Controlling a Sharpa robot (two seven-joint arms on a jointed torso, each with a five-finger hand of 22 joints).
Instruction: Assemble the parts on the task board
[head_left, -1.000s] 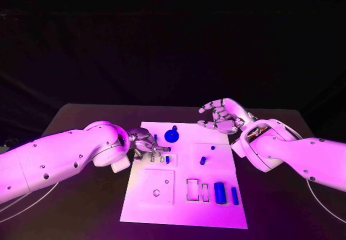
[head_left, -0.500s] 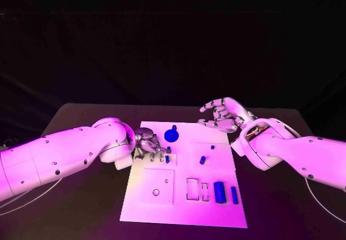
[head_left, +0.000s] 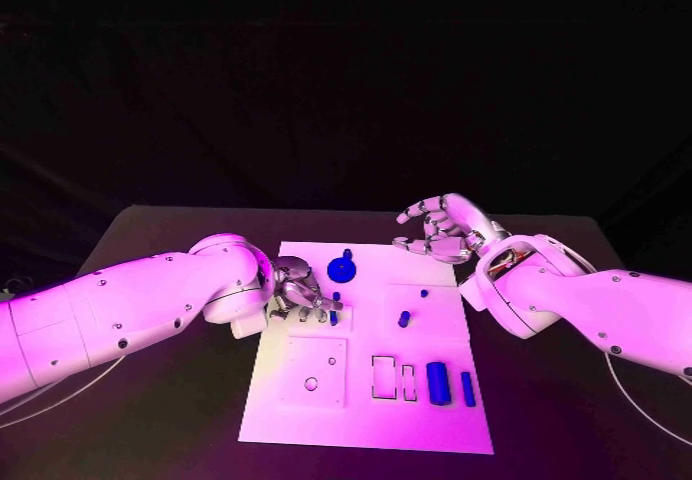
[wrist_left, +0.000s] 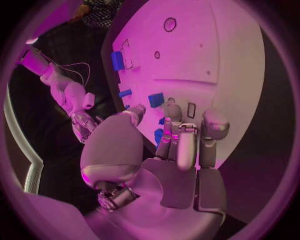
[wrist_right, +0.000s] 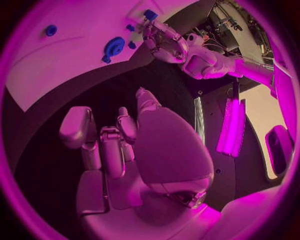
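Two blue bars (head_left: 437, 384) stood side by side at the near right of the task board (head_left: 361, 420), the fatter one beside two empty rectangular slots (head_left: 385, 377); I saw a square recessed panel with a small round hole (head_left: 312, 383) to their left. Further up the board, a small blue peg (head_left: 404, 320) lay tilted right of centre, with a smaller blue stud (head_left: 424, 293) just beyond it.

My left hand (head_left: 299, 288) sat over the board's left edge at mid-depth, fingers curled down around a short blue part (head_left: 335, 317) that stood among small slots (the wrist camera showed blue between the fingertips (wrist_left: 167, 142), but I could not tell whether they truly pinched it). Just past it sat the round blue knob (head_left: 342, 269), with a little blue pin (head_left: 348, 252) behind.

Farthest off, my right hand (head_left: 440, 228) hovered above the board's far right corner, fingers loosely curled and apart, holding nothing.
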